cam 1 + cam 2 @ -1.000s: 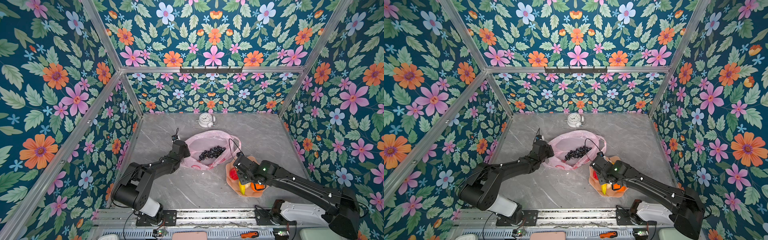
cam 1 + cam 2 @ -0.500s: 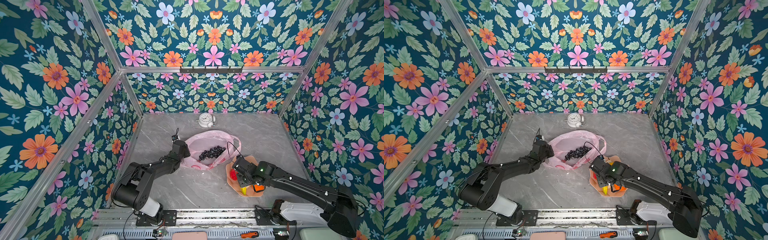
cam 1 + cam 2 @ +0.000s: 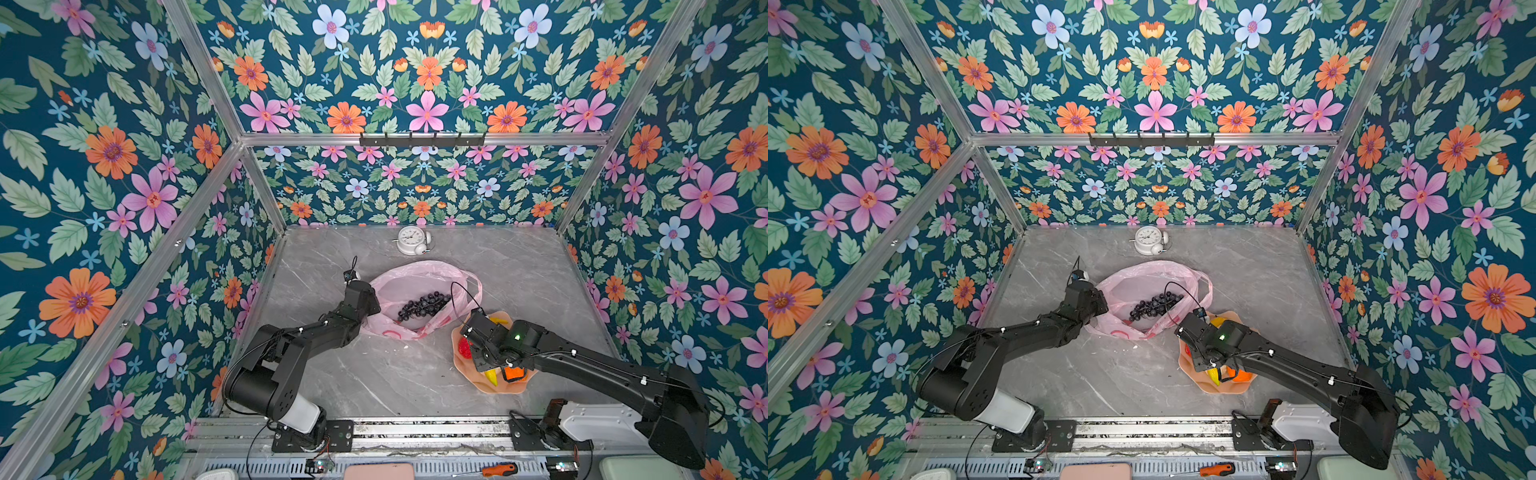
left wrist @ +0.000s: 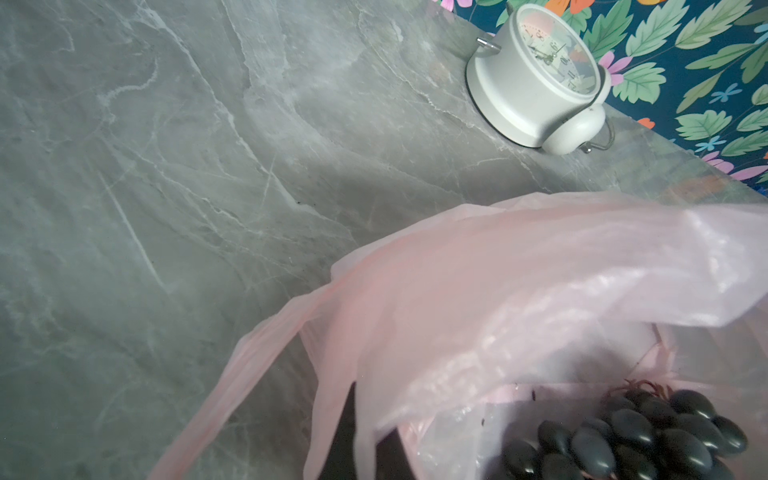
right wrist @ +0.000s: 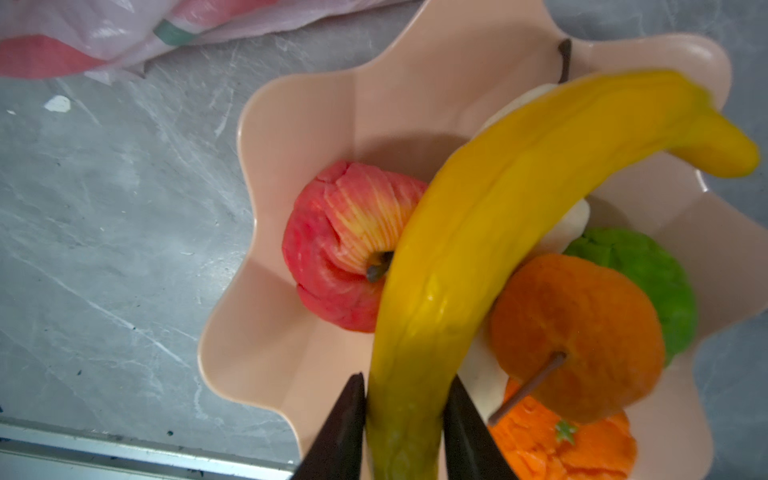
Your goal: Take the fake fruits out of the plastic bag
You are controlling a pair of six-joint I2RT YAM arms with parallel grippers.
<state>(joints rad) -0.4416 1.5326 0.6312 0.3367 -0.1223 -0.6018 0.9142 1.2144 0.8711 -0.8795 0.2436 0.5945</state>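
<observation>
Grey veined stone forms the counter [image 3: 374, 374], which is enclosed by floral-papered walls. At the left, the left gripper [image 3: 373, 306] is set against the left rim of the plastic bag [image 3: 419, 276]. Its jaws are pinched shut on the thin pink film, which is seen in the left wrist view draped over them, with one loop handle trailing down to the stone. The bag is spread near the middle of the counter with its mouth open, and the dark purple grape bunch [image 3: 424, 305] is seen lying inside it. A white alarm clock [image 3: 411, 240] is placed behind the bag, near the back wall and well apart from both arms. Just right of the bag, a peach scalloped dish [image 5: 316, 116] is set, and in it are gathered the red apple [image 5: 340, 249], two oranges [image 5: 577, 332], a bumpy green fruit [image 5: 648, 274] and a pale cream fruit [image 5: 575, 220]. The yellow banana [image 5: 519, 187] is laid across the edge of the apple and the pale cream fruit. The right gripper [image 5: 405, 395] is held over the dish, and its jaws are drawn in narrowly on either side of one end of the banana, touching it.
</observation>
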